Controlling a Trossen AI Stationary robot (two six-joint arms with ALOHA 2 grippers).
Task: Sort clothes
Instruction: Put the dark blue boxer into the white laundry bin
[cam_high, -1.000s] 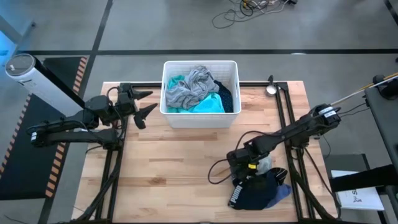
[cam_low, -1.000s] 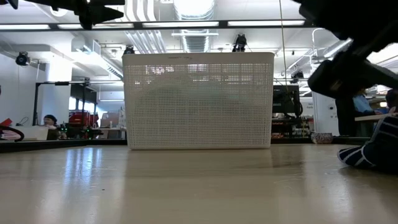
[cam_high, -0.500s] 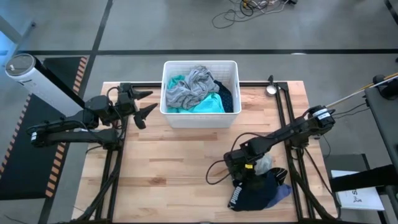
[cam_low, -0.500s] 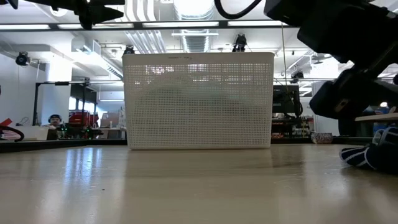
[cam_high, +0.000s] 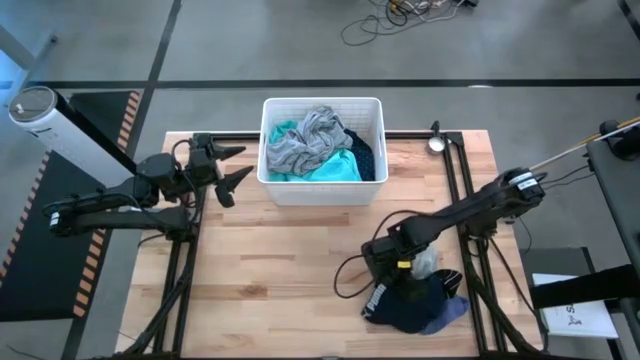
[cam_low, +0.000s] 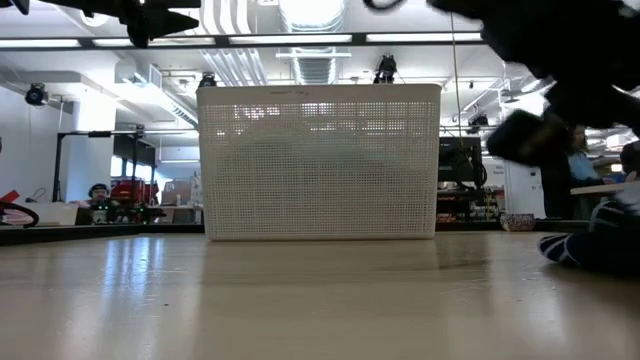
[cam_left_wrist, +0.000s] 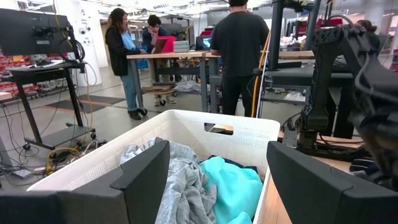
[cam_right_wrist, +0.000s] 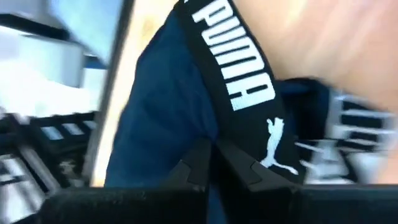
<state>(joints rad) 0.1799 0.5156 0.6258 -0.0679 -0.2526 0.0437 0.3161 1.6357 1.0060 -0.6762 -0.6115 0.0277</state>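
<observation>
The right end effector (cam_high: 385, 283) is down at the near right part of the wooden tabletop (cam_high: 270, 260), its two dark fingers (cam_right_wrist: 205, 163) pressed together with almost no gap between them. In the right wrist view they pinch a fold of the navy-black garment (cam_right_wrist: 180, 106), whose black band carries white lettering and a small white leaping-cat mark. From above, this garment (cam_high: 405, 305) lies bunched in a dark heap just under and in front of the end effector, with a small lavender piece (cam_high: 455, 308) showing at its right edge and a pale grey piece (cam_high: 425, 263) just behind it, beside the arm. In the low view the dark heap (cam_low: 590, 250) sits at the far right on the tabletop, with the right arm a dark blur above it.

The left end effector (cam_high: 232, 167) hovers over the left side of the tabletop, well apart from the heap, its fingers spread wide and holding nothing. It points toward the white rectangular bin (cam_high: 274, 187), which stands at the middle of the far edge. Inside the bin lie a crumpled grey garment (cam_high: 305, 140), a teal garment (cam_high: 335, 168) beneath and beside it, and a dark one (cam_high: 362, 155) along the right wall.

Beyond the tabletop, the left wrist view shows three people (cam_left_wrist: 239, 50) standing at a raised desk in the room behind.
</observation>
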